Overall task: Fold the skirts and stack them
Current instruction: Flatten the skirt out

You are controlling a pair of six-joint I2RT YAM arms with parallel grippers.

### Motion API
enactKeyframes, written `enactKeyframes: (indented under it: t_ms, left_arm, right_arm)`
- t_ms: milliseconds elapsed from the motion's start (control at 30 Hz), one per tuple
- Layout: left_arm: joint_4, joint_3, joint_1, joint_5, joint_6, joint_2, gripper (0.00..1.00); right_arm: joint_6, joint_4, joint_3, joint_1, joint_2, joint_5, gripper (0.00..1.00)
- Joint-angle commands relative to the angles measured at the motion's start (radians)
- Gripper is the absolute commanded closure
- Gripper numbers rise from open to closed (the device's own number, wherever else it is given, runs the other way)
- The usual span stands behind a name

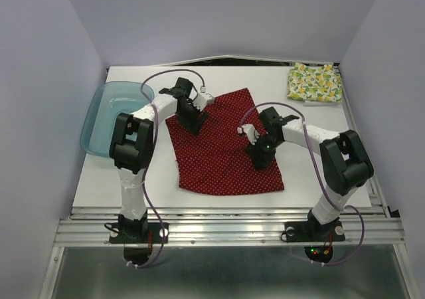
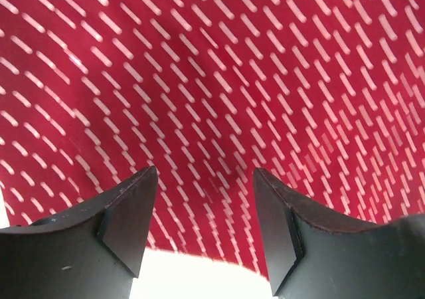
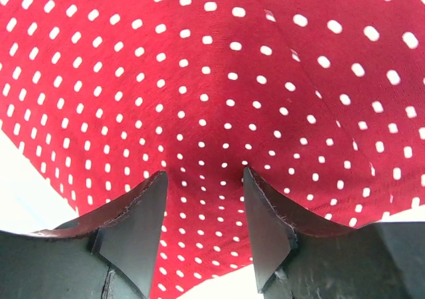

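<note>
Left arm: it reaches forward from its base with the elbow raised at the far side. The wrist bends down so that the left gripper (image 1: 196,125) points at the far left part of the dark red skirt (image 1: 222,154).
Left gripper: its jaws stand wide apart with nothing between them. The fingers (image 2: 126,222) hang over the dotted cloth near its edge, and a strip of white table (image 1: 119,179) shows in the gap. The dots smear into streaks in the left wrist view, so it cannot be told whether the tips touch the cloth.
Right arm: it stretches in from the right with the forearm sloping down. The right gripper (image 1: 259,158) is tipped onto the skirt's right side.
Right gripper: its jaws are parted, and its fingers (image 3: 133,222) are set low against the cloth, which creases toward the gap. No fold is pinched between them.
Dark red skirt: it lies spread out in the middle of the table, at an angle to the table's edges.
Cream skirt (image 1: 314,82): it is folded into a small rectangle at the far right corner, well apart from the red one.
Blue tray (image 1: 93,123): it sits at the table's left edge, partly over the side and just beside the left arm. Both skirts lie outside it, on the table.
</note>
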Motion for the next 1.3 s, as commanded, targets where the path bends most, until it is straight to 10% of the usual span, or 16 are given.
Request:
enactKeyframes:
  t_ms: [0,367,633,1267]
  left_arm:
    - [-0.061,0.106,-0.031,0.017,-0.021,0.118,0.3]
    - [-0.11,0.269,-0.098,0.16,-0.046,0.235,0.29]
    - [-0.186,0.454,0.003,0.155,0.037,0.071,0.19]
    - [-0.174,0.683,0.142,0.086,0.229,0.264,0.28]
  right_arm:
    - [0.022,-0.18,-0.08,0.07,-0.002,-0.13,0.46]
    - [0.094,-0.19,0.075,0.19,-0.085,-0.237,0.4]
    - [0.048,-0.188,0.421,-0.119,-0.065,-0.168,0.37]
    - [-0.17,0.125,0.745,-0.292,0.403,0.126,0.51]
